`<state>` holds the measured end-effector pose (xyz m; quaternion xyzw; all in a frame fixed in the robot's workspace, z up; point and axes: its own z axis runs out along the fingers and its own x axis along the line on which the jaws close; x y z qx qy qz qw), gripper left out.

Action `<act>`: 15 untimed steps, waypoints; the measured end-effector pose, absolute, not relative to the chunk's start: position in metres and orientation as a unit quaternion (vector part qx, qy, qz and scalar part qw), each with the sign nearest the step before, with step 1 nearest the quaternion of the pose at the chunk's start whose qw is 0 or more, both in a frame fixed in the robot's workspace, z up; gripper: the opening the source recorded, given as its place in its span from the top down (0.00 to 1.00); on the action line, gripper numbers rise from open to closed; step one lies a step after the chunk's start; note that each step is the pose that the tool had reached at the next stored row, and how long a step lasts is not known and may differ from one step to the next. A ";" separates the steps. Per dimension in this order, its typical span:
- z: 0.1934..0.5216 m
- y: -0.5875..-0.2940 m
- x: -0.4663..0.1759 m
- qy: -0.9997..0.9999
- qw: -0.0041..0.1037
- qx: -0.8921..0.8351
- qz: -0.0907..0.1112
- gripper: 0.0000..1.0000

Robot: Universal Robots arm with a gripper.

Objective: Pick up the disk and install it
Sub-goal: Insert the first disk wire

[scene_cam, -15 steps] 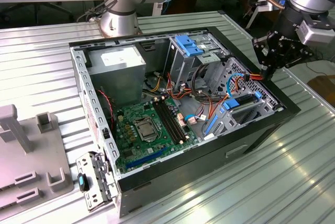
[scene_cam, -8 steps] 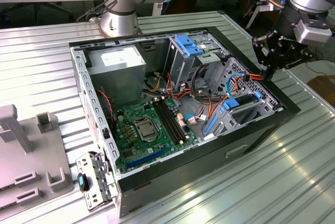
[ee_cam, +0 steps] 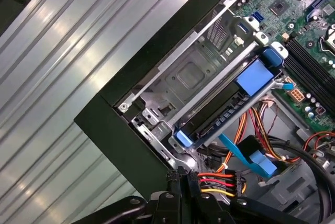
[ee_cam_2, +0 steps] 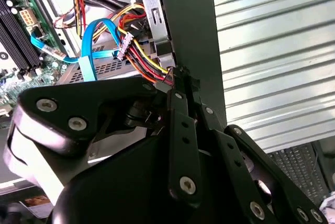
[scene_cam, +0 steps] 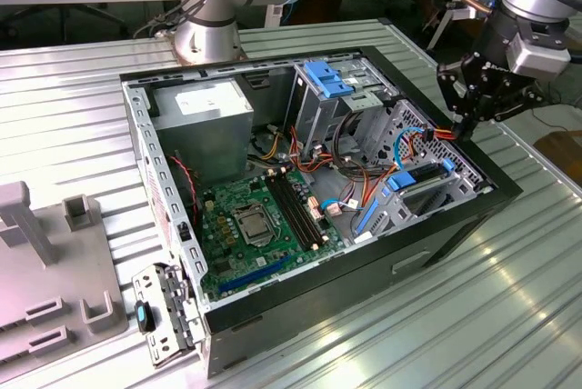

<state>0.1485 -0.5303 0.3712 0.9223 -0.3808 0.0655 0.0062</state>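
Note:
The disk [scene_cam: 426, 187] lies in the grey drive cage [ee_cam: 191, 77] at the open computer case's corner, on the exterior view's right. In the first wrist view the disk [ee_cam: 220, 116] shows a dark edge, and its blue carrier [ee_cam: 255, 76] reaches across the cage. My gripper [scene_cam: 462, 130] hangs over the case's rim beside the cage. Its black fingers [ee_cam_2: 180, 109] are almost shut together. In both wrist views the gripper [ee_cam: 183, 176] has its tips against a bundle of red, orange and yellow wires [ee_cam: 214, 182]. The bundle is pinched between them.
The black case wall [scene_cam: 436, 239] runs just beside my fingers. A blue flat cable [ee_cam_2: 97, 46] loops nearby. The motherboard [scene_cam: 245, 225] and the power supply [scene_cam: 205, 112] fill the case's other end. Blue brackets [scene_cam: 329, 80] sit on the far cage. A grey fixture [scene_cam: 45, 271] stands on the ribbed table.

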 end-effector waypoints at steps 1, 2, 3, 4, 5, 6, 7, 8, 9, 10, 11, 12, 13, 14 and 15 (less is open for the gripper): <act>0.371 -0.530 0.148 -0.388 0.007 0.919 0.065 0.84; 0.371 -0.530 0.148 -0.392 0.007 0.918 0.065 0.84; 0.371 -0.530 0.148 -0.397 0.007 0.916 0.065 0.84; 0.371 -0.530 0.147 -0.400 0.008 0.914 0.065 0.84; 0.371 -0.530 0.146 -0.407 0.008 0.911 0.065 0.84; 0.371 -0.530 0.146 -0.412 0.007 0.909 0.064 0.84; 0.371 -0.530 0.145 -0.416 0.006 0.907 0.063 0.84; 0.371 -0.530 0.145 -0.419 0.005 0.906 0.062 0.84; 0.371 -0.530 0.144 -0.425 0.003 0.903 0.060 0.84; 0.371 -0.530 0.144 -0.428 0.001 0.902 0.059 0.84; 0.371 -0.530 0.144 -0.432 0.000 0.900 0.058 0.84; 0.371 -0.530 0.144 -0.439 -0.001 0.897 0.057 0.84; 0.371 -0.530 0.144 -0.446 0.000 0.893 0.057 0.84; 0.371 -0.530 0.144 -0.453 0.000 0.890 0.057 0.84; 0.371 -0.530 0.144 -0.458 0.001 0.887 0.057 0.84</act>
